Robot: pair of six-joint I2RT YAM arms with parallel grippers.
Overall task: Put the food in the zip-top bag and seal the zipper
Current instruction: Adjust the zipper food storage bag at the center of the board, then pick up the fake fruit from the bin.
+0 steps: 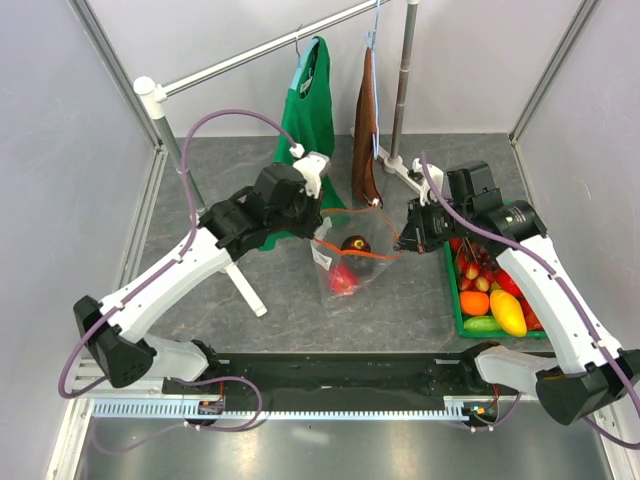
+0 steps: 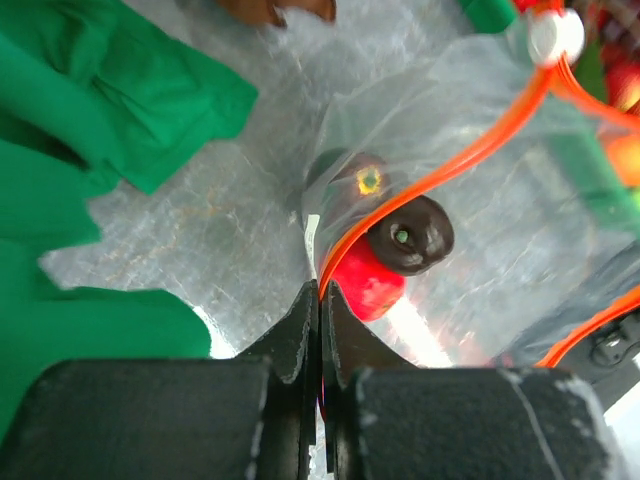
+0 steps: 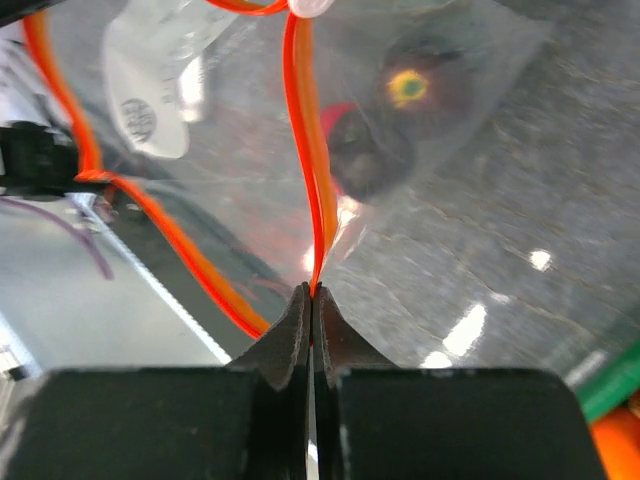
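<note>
The clear zip-top bag (image 1: 345, 262) hangs in the middle of the table, held up by both grippers. Inside lie two dark maroon fruits (image 1: 355, 243) and a red apple (image 1: 343, 279). In the left wrist view one maroon fruit (image 2: 412, 235) rests on the apple (image 2: 365, 283). My left gripper (image 2: 322, 290) is shut on the orange-red zipper (image 2: 440, 170) at the bag's left end. My right gripper (image 3: 312, 292) is shut on the zipper (image 3: 308, 140) at the right end. The whitish tab (image 2: 555, 36) shows at the zipper's far end. The bag's mouth gapes between the grippers.
A green tray (image 1: 452, 292) at the right holds several toy fruits, among them a yellow one (image 1: 508, 312) and an orange one (image 1: 474, 302). A green cloth (image 1: 308, 100) and a brown cloth (image 1: 367, 125) hang from a rail (image 1: 270, 48) at the back.
</note>
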